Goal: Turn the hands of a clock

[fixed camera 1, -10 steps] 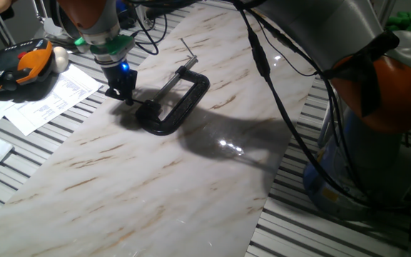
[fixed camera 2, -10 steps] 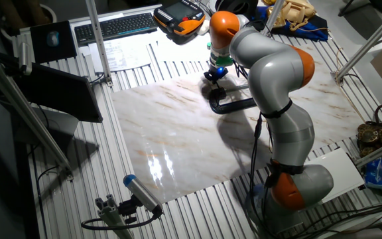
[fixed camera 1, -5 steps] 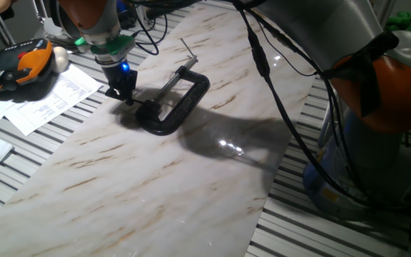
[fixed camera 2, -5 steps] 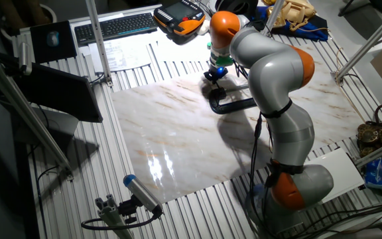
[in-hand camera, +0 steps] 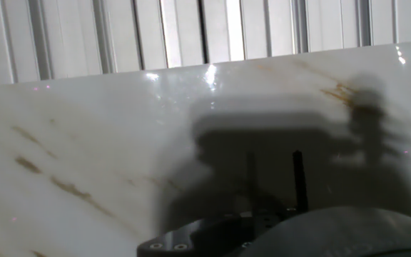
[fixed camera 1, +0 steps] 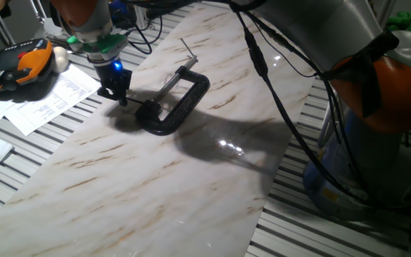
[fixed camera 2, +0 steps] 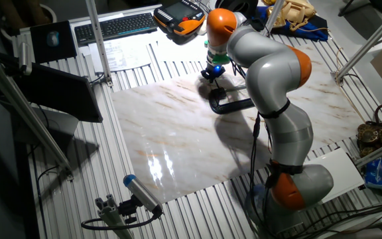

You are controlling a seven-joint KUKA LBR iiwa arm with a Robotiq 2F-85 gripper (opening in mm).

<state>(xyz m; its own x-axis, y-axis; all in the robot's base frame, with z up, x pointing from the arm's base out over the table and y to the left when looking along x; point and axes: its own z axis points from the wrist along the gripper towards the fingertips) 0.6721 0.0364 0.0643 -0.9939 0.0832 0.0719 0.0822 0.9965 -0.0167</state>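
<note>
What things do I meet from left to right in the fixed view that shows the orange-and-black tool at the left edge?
Orange-and-black tool → printed papers → gripper → black C-clamp → orange robot joint.

The clock (fixed camera 1: 175, 103) was a black C-shaped screw clamp lying flat on the marble desk (fixed camera 1: 155, 185), toward the far edge and nearer its left corner in one fixed view. Its long silver threaded rod ran across the open mouth of the C. The hands (fixed camera 1: 186, 47), a thin dark cross-pin, lay at the rod's far end, pointing toward the desk's far edge.
</note>
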